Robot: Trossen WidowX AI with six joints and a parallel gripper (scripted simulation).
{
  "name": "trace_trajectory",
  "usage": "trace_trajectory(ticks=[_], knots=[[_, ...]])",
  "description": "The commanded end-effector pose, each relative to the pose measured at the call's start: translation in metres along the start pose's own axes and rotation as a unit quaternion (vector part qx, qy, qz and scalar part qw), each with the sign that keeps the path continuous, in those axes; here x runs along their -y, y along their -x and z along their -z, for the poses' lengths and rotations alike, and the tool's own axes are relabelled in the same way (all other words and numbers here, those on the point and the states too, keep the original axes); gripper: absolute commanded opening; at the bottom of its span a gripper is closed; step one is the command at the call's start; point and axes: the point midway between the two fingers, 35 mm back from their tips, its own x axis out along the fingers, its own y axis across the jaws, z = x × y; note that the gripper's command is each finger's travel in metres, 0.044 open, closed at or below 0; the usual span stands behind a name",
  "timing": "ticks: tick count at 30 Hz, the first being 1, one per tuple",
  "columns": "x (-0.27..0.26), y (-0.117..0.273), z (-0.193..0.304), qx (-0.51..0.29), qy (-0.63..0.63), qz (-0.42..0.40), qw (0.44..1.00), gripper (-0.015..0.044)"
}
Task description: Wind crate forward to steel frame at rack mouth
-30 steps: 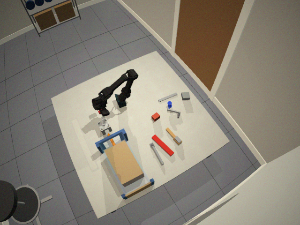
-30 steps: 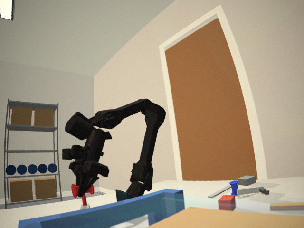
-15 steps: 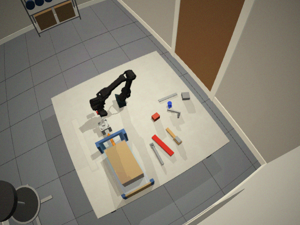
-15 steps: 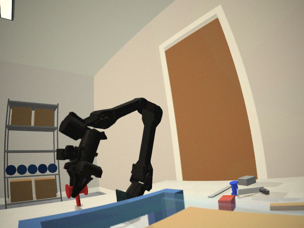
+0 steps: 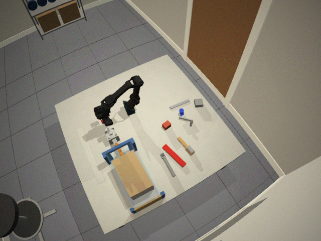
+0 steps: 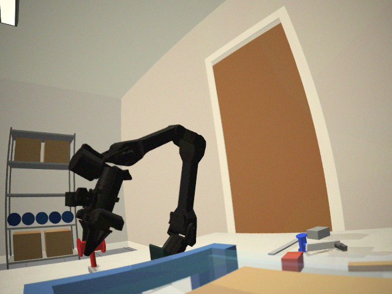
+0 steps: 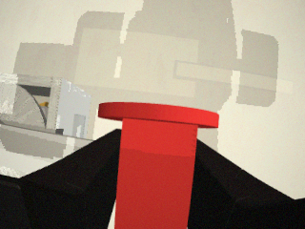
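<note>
My gripper (image 5: 104, 122) (image 6: 90, 248) (image 7: 152, 142) is shut on the red spool-shaped grip of the winch handle (image 6: 92, 260) (image 7: 154, 191). The handle's grey crank arm (image 7: 48, 135) reaches from the grip to the winch (image 5: 112, 134). Its square key is hidden in the views. The tan crate (image 5: 133, 173) (image 6: 285, 281) looks flat inside the clear-panelled cubby. Its front stands a short gap back from the blue frame (image 5: 127, 142) (image 6: 133, 269) at the mouth. An orange strap (image 5: 120, 151) runs from the crate under the frame toward the winch.
Right of the cubby lie a grey wrench (image 5: 168, 165), red bar (image 5: 174, 155) and wooden brush (image 5: 183, 143). Farther back are a red block (image 5: 166, 125) (image 6: 292, 261), a blue-gripped crank (image 5: 181, 111) (image 6: 302, 242), a flat grey strip (image 5: 179, 104) and a grey block (image 5: 198, 103) (image 6: 318, 233).
</note>
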Motion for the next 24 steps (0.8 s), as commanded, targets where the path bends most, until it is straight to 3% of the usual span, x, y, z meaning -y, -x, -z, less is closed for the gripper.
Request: trace_trajectory(ticks=[1,24], knots=[[-0.001,-0.004,-0.009,0.006,0.002,-0.001,1.0,0.0],[-0.014,-0.019,-0.044,0.008,0.003,-0.002,1.0,0.0]])
